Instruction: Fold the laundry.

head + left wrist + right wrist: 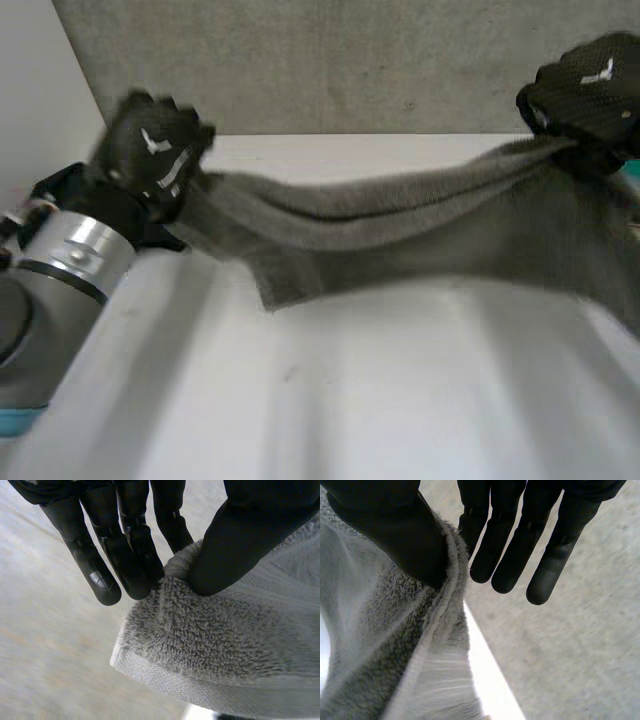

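We hold the grey towel (400,225) stretched in the air between both hands, above the white bench (350,400). The left hand (150,150) pinches one end near a corner, thumb (240,545) pressing the pile against straight fingers (125,555) with the hemmed edge hanging just below them. The right hand (590,85) is clamped on the other end, the towel's edge caught between its thumb (390,530) and fingers (510,555). The top edge sags between the hands. The lower hem droops towards the bench on the left hand's side – we cannot tell whether it touches – and the cloth hangs deeper under the right hand. The bench's far edge meets a grey wall (350,60) behind the towel, and a broad white surface lies on our side of it.
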